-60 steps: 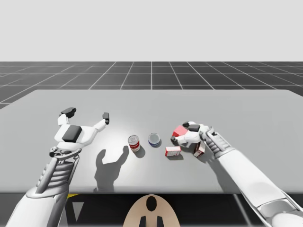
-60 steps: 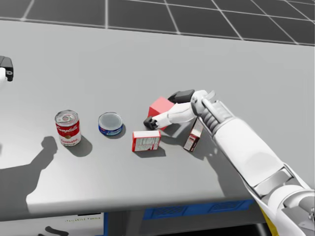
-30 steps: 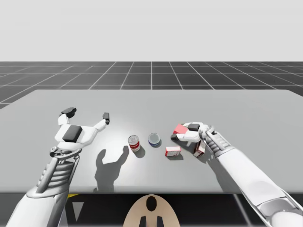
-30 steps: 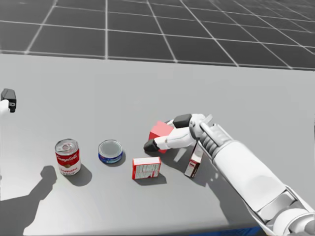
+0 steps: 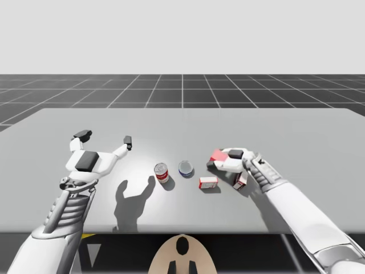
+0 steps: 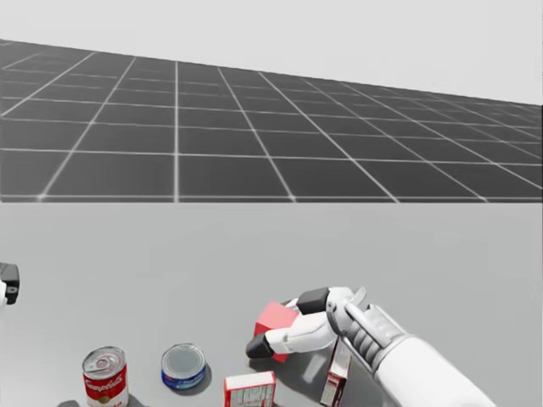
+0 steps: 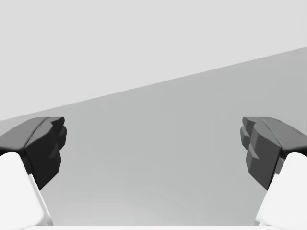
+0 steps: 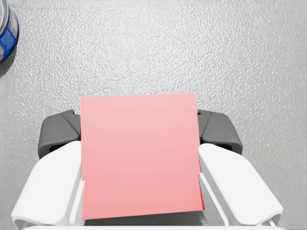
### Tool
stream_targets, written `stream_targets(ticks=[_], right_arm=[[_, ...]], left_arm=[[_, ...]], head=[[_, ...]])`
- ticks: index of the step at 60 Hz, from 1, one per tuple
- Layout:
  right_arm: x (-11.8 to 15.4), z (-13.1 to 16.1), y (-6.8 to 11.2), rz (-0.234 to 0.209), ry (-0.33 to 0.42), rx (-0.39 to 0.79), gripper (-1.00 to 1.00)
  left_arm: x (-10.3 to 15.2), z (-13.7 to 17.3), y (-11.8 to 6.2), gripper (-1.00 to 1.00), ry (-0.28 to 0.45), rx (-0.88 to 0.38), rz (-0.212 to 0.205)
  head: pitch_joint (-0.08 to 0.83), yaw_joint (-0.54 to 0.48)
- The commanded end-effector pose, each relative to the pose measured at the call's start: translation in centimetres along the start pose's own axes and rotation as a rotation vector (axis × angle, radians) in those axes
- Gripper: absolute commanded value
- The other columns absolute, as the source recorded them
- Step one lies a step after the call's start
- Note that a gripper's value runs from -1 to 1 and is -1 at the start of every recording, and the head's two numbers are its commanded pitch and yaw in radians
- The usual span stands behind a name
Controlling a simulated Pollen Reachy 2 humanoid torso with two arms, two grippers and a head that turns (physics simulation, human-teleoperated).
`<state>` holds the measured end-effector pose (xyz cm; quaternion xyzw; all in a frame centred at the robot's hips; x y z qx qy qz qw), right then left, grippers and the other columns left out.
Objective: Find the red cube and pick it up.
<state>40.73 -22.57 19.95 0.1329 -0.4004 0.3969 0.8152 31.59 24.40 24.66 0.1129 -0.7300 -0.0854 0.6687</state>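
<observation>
The red cube (image 8: 141,155) has equal sides and so no long axis. In the right wrist view one flat face is turned squarely toward the camera, with its side edges running nearly parallel to the fingers. Count: one red cube, two cans, two boxes. The cans are a tall red-and-white can (image 5: 161,172) and a short blue can (image 5: 186,168). One red-and-white box (image 5: 208,182) lies flat, and a second narrow red-and-white box (image 5: 240,181) stands on end just beside my right wrist. My right tool (image 8: 138,132) is clamped on the cube, one finger against each opposite side. It holds the cube at the right half of the surface (image 5: 182,125), just beyond the flat box. I cannot tell whether the cube is clear of the surface. My left tool (image 7: 153,143) is spread wide, holds nothing, and sits well apart from the objects.
</observation>
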Motion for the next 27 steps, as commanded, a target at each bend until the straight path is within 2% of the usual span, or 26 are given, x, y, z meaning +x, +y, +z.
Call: stream_targets(ticks=[1,10,13,20,27], right_arm=[[3.4,3.3,-0.8,0.039,-0.068,-0.037,1.0],[7.3,7.2,-0.9,0.07,-0.189,-0.113,1.0],[7.8,7.8,-0.9,0.077,-0.206,-0.129,1.0],[10.5,10.8,-0.7,0.102,-0.34,-0.208,1.0],[12.9,14.0,0.2,0.138,-0.533,-0.288,1.0]], left_arm=[[0.0,0.0,0.1,-1.0,0.001,0.002,0.002],[0.0,0.0,0.1,-1.0,0.0,0.004,0.002],[0.0,0.0,0.1,-1.0,0.0,0.003,0.002],[0.0,0.0,0.2,-1.0,0.0,0.004,0.003],[0.0,0.0,0.2,-1.0,-0.001,0.006,0.003]], head=[[0.298,-0.24],[0.299,-0.25],[0.298,-0.25],[0.295,-0.25],[0.293,-0.25]])
